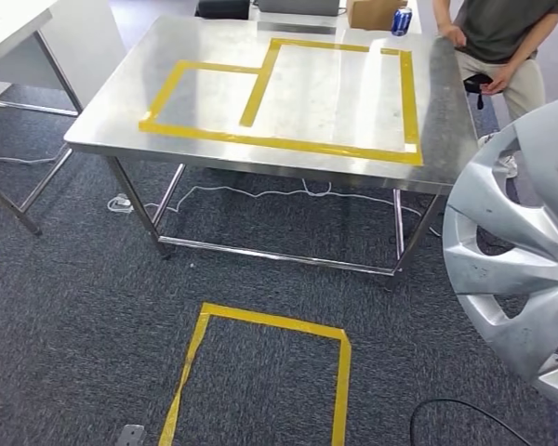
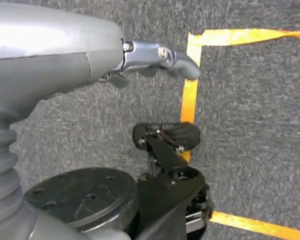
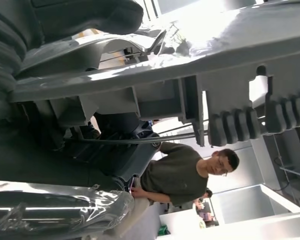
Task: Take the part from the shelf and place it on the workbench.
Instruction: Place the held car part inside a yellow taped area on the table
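Observation:
The part is a silver wheel cover (image 1: pixel 514 269), held upright at the right edge of the head view, in front of the workbench's near right corner and higher than its top. In the right wrist view my right hand (image 3: pixel 103 135) grips the wheel cover's ribbed grey back (image 3: pixel 224 55), dark fingers hooked through it. The steel workbench (image 1: pixel 312 93) stands ahead, marked with yellow tape rectangles. My left hand (image 2: pixel 65 55) hangs over the carpet, thumb out, holding nothing.
A person (image 1: pixel 500 37) sits at the workbench's far right corner, near a blue can (image 1: pixel 401 20) and a cardboard box (image 1: pixel 371 13). A yellow tape square (image 1: pixel 262 372) marks the carpet before the bench. A white table (image 1: pixel 23 37) stands at the left; a black cable (image 1: pixel 458 409) lies at the lower right.

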Robot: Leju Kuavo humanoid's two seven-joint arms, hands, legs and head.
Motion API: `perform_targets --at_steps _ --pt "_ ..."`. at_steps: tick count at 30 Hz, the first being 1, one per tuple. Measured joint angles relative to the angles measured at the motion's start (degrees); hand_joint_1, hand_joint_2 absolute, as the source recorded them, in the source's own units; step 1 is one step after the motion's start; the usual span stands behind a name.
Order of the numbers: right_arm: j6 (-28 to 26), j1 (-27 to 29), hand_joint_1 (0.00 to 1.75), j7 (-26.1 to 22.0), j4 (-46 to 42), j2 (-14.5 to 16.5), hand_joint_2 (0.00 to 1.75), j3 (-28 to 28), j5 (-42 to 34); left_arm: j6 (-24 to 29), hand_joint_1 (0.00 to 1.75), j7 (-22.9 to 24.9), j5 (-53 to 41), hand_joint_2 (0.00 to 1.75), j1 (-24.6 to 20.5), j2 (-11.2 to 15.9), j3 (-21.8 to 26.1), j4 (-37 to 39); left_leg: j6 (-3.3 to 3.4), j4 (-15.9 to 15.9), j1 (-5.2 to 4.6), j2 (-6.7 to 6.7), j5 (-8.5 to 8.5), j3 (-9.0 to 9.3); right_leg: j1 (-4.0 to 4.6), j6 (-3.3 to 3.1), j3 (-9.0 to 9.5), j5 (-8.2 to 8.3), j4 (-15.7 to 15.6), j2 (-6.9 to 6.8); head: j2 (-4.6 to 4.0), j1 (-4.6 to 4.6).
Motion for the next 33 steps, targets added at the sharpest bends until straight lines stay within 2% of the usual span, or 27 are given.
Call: perform_targets --at_steps 2,3,4,6,8,9,10,11,13,14,15,16,17,18,19,20,21,22,23,24,25,26,27,29,30,31,33 --pt "-0.09 0.03 1.75 -0.06 -0.1 0.03 1.75 0.04 -0.03 -0.01 0.0 -0.07 -0.01 1.75 0.05 -0.1 -0.01 0.0 0.76 -0.7 0.08 -0.03 -0.48 0.92 -0.13 0.76 0.85 0.1 -0.21 -0.14 0.01 0.05" --pt "-0.16 0.01 1.75 -0.09 -0.13 0.04 1.75 0.09 -0.04 0.03 0.0 -0.09 -0.01 1.75 0.12 -0.11 -0.01 0.0 1.17 -0.86 0.14 -0.06 -0.6 1.64 -0.17 1.05 0.78 0.17 0.79 -0.42 0.0 0.15" --pt "-0.25 -0.07 1.75 -0.12 -0.16 0.04 1.75 0.15 -0.05 0.05 0.0 -0.11 0.0 1.75 0.18 -0.1 -0.01 0.0 1.54 -0.91 0.18 -0.09 -0.8 2.43 -0.19 1.21 -0.22 -0.13 2.74 -0.71 -0.01 0.35" --pt "-0.39 -0.16 1.75 -0.17 -0.2 0.05 1.75 0.29 -0.07 0.1 0.0 -0.14 0.0 1.75 0.24 -0.04 -0.01 0.0 1.9 -1.04 0.18 -0.09 -1.72 3.8 -0.16 1.36 -4.73 -1.5 9.8 -1.16 -0.02 0.59" --pt "-0.52 -0.09 1.75 -0.15 -0.21 0.05 1.75 0.38 -0.07 0.09 0.0 -0.13 -0.02 1.75 0.41 -0.04 -0.01 0.0 1.94 -1.34 0.2 -0.1 -3.16 5.67 -0.17 1.47 -9.83 -4.81 15.25 -1.21 -0.02 0.69" --pt "-0.57 -0.04 1.75 -0.12 -0.2 0.05 1.75 0.4 -0.07 0.09 0.0 -0.13 -0.02 1.75 0.53 -0.04 -0.01 0.0 1.9 -1.59 0.21 -0.12 -4.02 6.97 -0.18 1.48 -11.41 -6.42 15.57 -1.23 -0.02 0.76" --pt "-0.59 0.0 1.75 -0.11 -0.2 0.05 1.75 0.4 -0.07 0.09 0.0 -0.12 -0.03 1.75 0.65 -0.04 -0.01 0.0 1.82 -1.9 0.24 -0.15 -4.97 8.47 -0.18 1.46 -12.25 -7.18 14.26 -1.28 -0.02 0.81" --pt "-0.54 0.05 1.75 -0.13 -0.19 0.05 1.75 0.41 -0.08 0.09 0.0 -0.12 -0.03 1.75 0.76 -0.03 -0.01 0.0 1.7 -2.21 0.26 -0.16 -5.98 10.0 -0.18 1.38 -12.52 -6.04 11.64 -1.41 -0.02 0.89" --pt "-0.27 0.33 1.75 -0.27 -0.17 0.05 1.75 0.42 -0.15 0.09 0.0 -0.11 -0.04 1.75 0.92 0.0 -0.01 0.0 1.27 -2.57 0.19 -0.13 -8.28 12.73 -0.08 1.01 -12.56 2.44 5.5 -2.29 -0.01 1.03" --pt "-0.12 0.52 1.75 -0.34 -0.17 0.05 1.75 0.44 -0.16 0.09 0.0 -0.1 -0.05 1.75 0.97 0.02 -0.01 0.0 0.94 -3.03 0.14 -0.09 -9.46 13.96 0.1 0.69 -12.29 6.17 3.83 -2.62 -0.02 0.95" --pt "0.0 0.74 1.75 -0.41 -0.21 0.04 1.75 0.46 -0.14 0.09 0.0 -0.09 -0.07 1.75 0.97 0.04 -0.01 0.0 0.5 -3.39 0.11 -0.05 -10.04 15.23 0.28 0.29 -11.82 8.4 3.0 -2.75 -0.02 0.86" --pt "0.07 0.85 1.75 -0.46 -0.28 0.04 1.75 0.48 -0.08 0.08 0.0 -0.08 -0.08 1.75 0.83 0.04 -0.01 0.0 0.08 -3.28 0.12 -0.04 -9.77 16.07 0.43 -0.17 -11.02 8.03 3.11 -2.64 -0.02 0.78" --pt "0.1 0.89 1.75 -0.53 -0.4 0.03 1.75 0.5 -0.01 0.08 0.0 -0.07 -0.08 1.75 0.5 0.04 -0.01 0.0 -0.32 -1.89 0.18 -0.03 -8.64 15.99 0.41 -0.63 -9.96 7.0 3.01 -2.28 -0.02 0.65" --pt "0.12 0.89 1.75 -0.66 -0.54 0.03 1.75 0.5 0.05 0.08 0.0 -0.08 -0.09 1.75 0.07 0.03 -0.02 0.0 -0.67 1.23 0.2 -0.04 -6.77 14.8 0.29 -1.07 -8.79 6.25 2.55 -2.1 -0.01 0.64" --pt "0.14 0.8 1.75 -0.8 -0.63 0.03 1.75 0.51 0.11 0.09 0.0 -0.08 -0.1 1.75 -0.35 0.02 -0.03 0.0 -0.9 5.51 0.2 -0.07 -5.26 12.27 0.19 -1.45 -7.36 5.52 2.0 -2.03 0.0 0.55" --pt "0.18 0.77 1.75 -0.94 -0.7 0.03 1.75 0.52 0.15 0.08 0.0 -0.09 -0.11 1.75 -0.61 0.0 -0.04 0.0 -1.1 9.91 0.2 -0.09 -4.82 9.17 0.07 -1.73 -5.75 4.86 1.34 -1.95 0.01 0.39" --pt "0.23 0.78 1.75 -1.05 -0.73 0.03 1.75 0.53 0.19 -0.02 0.0 -0.05 -0.06 1.75 -0.6 -0.04 -0.05 0.0 -1.26 13.22 0.16 -0.1 -5.87 6.03 0.09 -1.91 -4.09 4.06 0.71 -1.92 0.01 0.28" --pt "0.29 0.8 1.75 -1.11 -0.73 0.03 1.75 0.55 0.24 -0.26 0.0 0.22 0.16 1.75 -0.42 -0.07 -0.05 0.0 -1.31 15.13 0.17 -0.12 -8.35 3.22 0.07 -1.98 -2.4 3.47 0.14 -1.82 0.01 0.13" --pt "0.32 0.82 1.75 -1.14 -0.73 0.03 1.75 0.56 0.29 -0.59 0.0 0.73 0.52 1.75 -0.16 -0.09 -0.02 0.0 -1.36 15.72 0.17 -0.12 -11.86 0.89 0.02 -1.97 -0.84 2.9 -0.27 -1.63 0.01 0.08" --pt "0.32 0.8 1.75 -1.15 -0.73 0.03 1.75 0.56 0.37 -0.94 0.0 1.38 0.93 1.75 0.04 -0.1 0.03 0.0 -1.29 15.41 0.18 -0.12 -15.56 -1.1 -0.06 -1.91 0.59 2.29 -0.55 -1.39 0.01 0.02" --pt "0.27 0.75 1.75 -1.16 -0.73 0.03 1.75 0.57 0.48 -1.21 0.0 2.03 1.29 1.75 0.15 -0.1 0.08 0.0 -1.06 14.39 0.19 -0.11 -17.99 -2.75 -0.15 -1.79 1.93 1.58 -0.75 -1.16 0.01 -0.05" --pt "0.2 0.7 1.75 -1.17 -0.73 0.03 1.75 0.58 0.62 -1.35 0.0 2.51 1.48 1.75 0.18 -0.09 0.13 0.0 -0.88 12.65 0.21 -0.11 -18.01 -4.03 -0.25 -1.63 3.13 0.73 -0.9 -0.98 0.01 -0.09" --pt "0.14 0.68 1.75 -1.16 -0.72 0.03 1.75 0.6 0.76 -1.39 0.0 2.78 1.54 1.75 0.19 -0.1 0.15 0.0 -0.68 10.02 0.26 -0.09 -14.35 -4.85 -0.32 -1.4 4.08 -0.16 -1.04 -0.9 0.01 -0.16" --pt "0.07 0.67 1.75 -1.15 -0.7 0.02 1.75 0.65 0.93 -1.42 0.0 3.06 1.54 1.75 0.2 -0.17 0.16 0.0 -0.76 4.37 0.42 0.03 -3.97 -5.49 -0.16 -0.76 5.53 -2.15 -0.71 -0.68 0.01 -0.34" --pt "0.07 0.66 1.75 -1.16 -0.72 0.02 1.75 0.68 0.96 -1.43 0.0 3.14 1.53 1.75 0.19 -0.26 0.16 0.0 -0.81 2.7 0.48 0.06 0.01 -5.48 -0.04 -0.46 5.95 -3.13 -0.6 -0.59 0.01 -0.36" --pt "0.04 0.64 1.75 -1.17 -0.74 0.01 1.75 0.72 1.05 -1.43 0.0 3.16 1.51 1.75 0.12 -0.34 0.16 0.0 -0.78 2.03 0.51 0.09 1.67 -5.44 0.09 -0.2 6.41 -3.95 -0.54 -0.5 0.01 -0.37" --pt "-0.29 0.71 1.75 -1.12 -0.78 -0.01 1.75 0.78 1.54 -1.38 0.0 3.17 1.43 1.75 -0.05 -0.43 0.16 0.0 -0.11 1.97 0.7 0.08 4.09 -5.25 0.09 0.35 7.0 -5.13 -0.42 -0.66 0.01 -0.17"
